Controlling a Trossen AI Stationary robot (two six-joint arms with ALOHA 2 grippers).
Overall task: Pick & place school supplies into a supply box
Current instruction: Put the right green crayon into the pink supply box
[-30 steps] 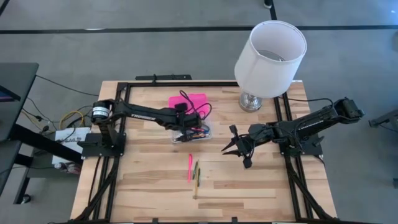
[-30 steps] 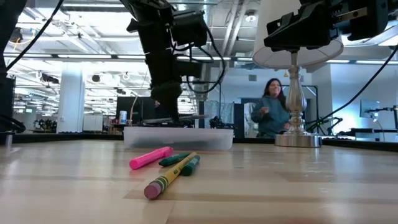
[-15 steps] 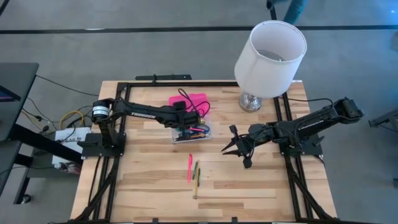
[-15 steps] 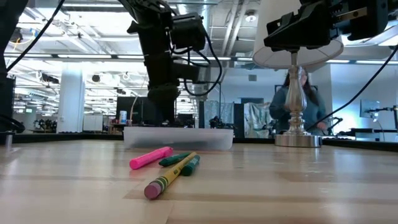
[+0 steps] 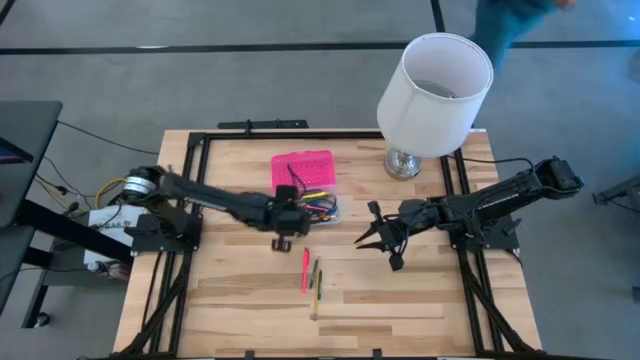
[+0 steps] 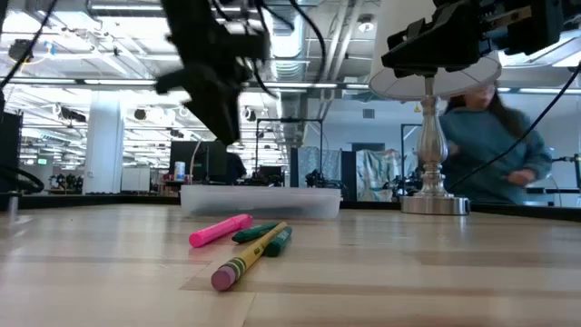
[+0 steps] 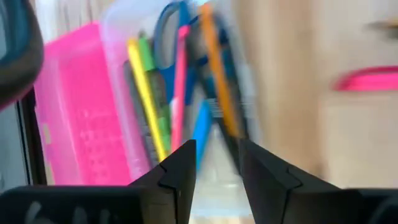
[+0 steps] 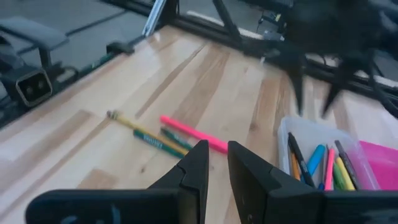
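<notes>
1. We see the left gripper [image 5: 281, 243] just off the near edge of the supply box [image 5: 310, 211], fingers parted w/ a narrow gap, nothing between them.
2. The right gripper [image 5: 378, 240] waits right of centre, above the table [image 5: 400, 300]; its fingers stand slightly apart, empty.
3. Next pick, in our judgement: the pink marker [image 5: 305, 269], nearest the left gripper. We'd come straight down, jaws across the barrel, at mid-length, so it doesn't tip when lifted.
4. Beside it, to the right, lie a green marker [image 5: 314, 272] and a yellow pencil [image 5: 317, 296], close together; we'd keep the fingers off them.
5. The box: clear base, pink lid [image 5: 302, 168] lying open on the far side; inside, approx. a handful of pens in yellow, blue, pink, orange, plus blue-handled scissors [image 7: 166, 43].
6. Far right stands a white lamp [image 5: 434, 82], not part of the job.
</notes>
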